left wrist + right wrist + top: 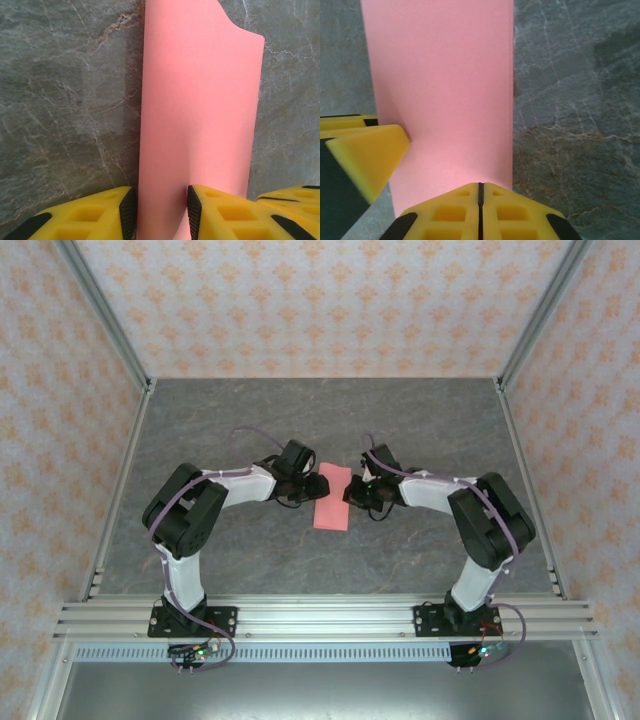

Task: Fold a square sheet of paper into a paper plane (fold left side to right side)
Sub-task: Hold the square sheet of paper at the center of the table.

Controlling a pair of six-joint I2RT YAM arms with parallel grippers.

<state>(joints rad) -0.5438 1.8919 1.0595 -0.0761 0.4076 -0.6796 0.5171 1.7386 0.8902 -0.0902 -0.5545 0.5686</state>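
The grey stone-look surface point(200, 440) has walls point(300, 300) with an orange pattern around it. The pink paper point(332, 497), folded into a long strip, lies in the middle of the surface. The left gripper point(160, 212) is released, its jaws apart at one long edge of the paper, and the right gripper point(480, 195) is clenched at the other.

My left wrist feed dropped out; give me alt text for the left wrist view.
The pink sheet of paper, folded narrow, runs up the frame on a grey marbled table. The left gripper has its yellow fingers apart at the bottom, astride the paper's left edge.
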